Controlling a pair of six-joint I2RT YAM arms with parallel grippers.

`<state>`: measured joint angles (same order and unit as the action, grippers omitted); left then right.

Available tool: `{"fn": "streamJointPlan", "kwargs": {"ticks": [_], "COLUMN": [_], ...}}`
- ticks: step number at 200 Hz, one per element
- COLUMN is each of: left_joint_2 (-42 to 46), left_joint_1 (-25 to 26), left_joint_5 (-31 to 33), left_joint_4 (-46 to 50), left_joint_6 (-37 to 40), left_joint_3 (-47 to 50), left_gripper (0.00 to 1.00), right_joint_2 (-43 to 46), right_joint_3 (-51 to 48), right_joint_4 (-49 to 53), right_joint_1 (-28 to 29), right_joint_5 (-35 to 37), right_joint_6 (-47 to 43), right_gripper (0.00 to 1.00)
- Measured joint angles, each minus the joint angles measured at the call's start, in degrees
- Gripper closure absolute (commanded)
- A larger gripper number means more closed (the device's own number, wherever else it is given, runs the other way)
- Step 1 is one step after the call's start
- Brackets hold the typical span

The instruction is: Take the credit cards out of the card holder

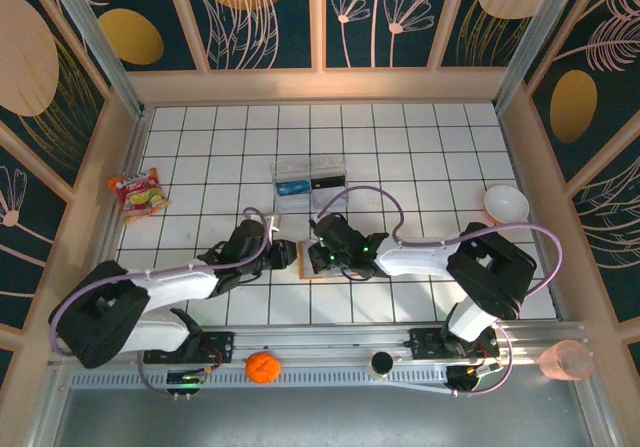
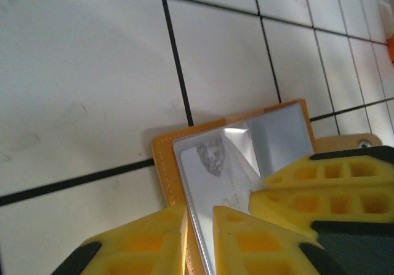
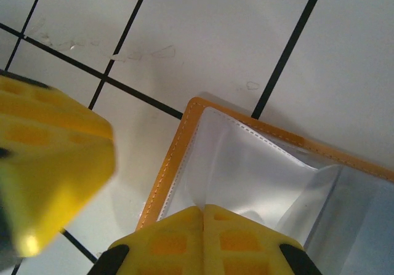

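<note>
The orange card holder (image 1: 318, 270) lies open on the tiles between both grippers. In the left wrist view its orange edge (image 2: 161, 158) frames a clear sleeve holding a grey credit card (image 2: 221, 176) printed with a face. My left gripper (image 2: 199, 226) has its yellow fingers closing on the wallet's near edge and sleeve. My right gripper (image 3: 203, 210) is shut, pinching a fold of the clear inner sleeve (image 3: 246, 164), which lifts from the card holder (image 3: 172, 158). From above, the left gripper (image 1: 285, 254) and right gripper (image 1: 322, 257) nearly touch.
A clear plastic box (image 1: 310, 177) stands just beyond the grippers. A snack packet (image 1: 138, 192) lies at the left and a white bowl (image 1: 506, 204) at the right. On the front rail sit an orange (image 1: 262, 366), a black knob (image 1: 381, 363) and a pink cup (image 1: 565, 359).
</note>
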<state>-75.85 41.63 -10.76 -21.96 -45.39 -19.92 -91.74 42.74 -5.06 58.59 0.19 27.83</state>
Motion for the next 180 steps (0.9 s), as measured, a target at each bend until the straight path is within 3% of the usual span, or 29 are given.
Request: {"fn": "streamJointPlan", "kwargs": {"ticks": [100,180], "left_joint_2": [-7.2,-10.1], "left_joint_1": [2.9,2.9], "left_joint_5": [-0.9,-1.1], "left_joint_4": [-0.9,1.4], "left_joint_6": [-0.7,-0.5], "left_joint_3": [-4.1,-5.6], "left_gripper": [1.0,1.0], "right_joint_2": [0.3,3.8], "right_joint_3": [-1.0,-3.5], "right_joint_4": [-1.2,-1.0], "right_joint_1": [0.0,-0.4], "right_joint_5": [-1.8,-0.2], "right_joint_6": [1.3,3.0], "right_gripper": [1.0,1.0]}}
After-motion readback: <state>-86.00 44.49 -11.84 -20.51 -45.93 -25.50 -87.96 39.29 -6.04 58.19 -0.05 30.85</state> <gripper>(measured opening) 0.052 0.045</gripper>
